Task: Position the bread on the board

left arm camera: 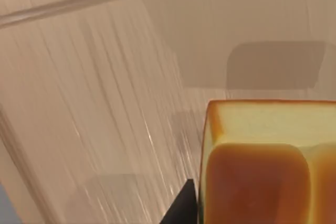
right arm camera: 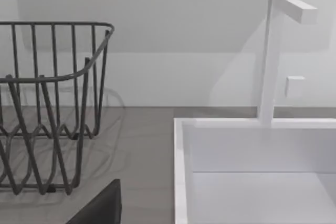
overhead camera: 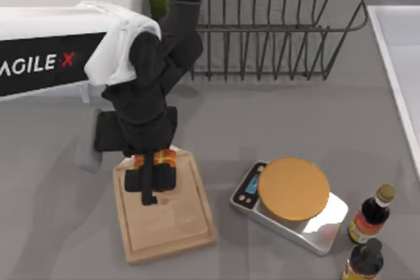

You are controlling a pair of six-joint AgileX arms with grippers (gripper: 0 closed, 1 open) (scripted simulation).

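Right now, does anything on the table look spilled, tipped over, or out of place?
Nothing stands out. The left gripper holds the bread over the far end of the board. The scale sits flat and both sauce bottles stand upright.

Bread (overhead camera: 165, 159): small golden-orange bun block, glossy rounded bumps over a paler side, at the far end of the board, mostly hidden in top view. Board (overhead camera: 172, 218): light wood rectangle, rim groove, flat on table left of centre, slightly angled.
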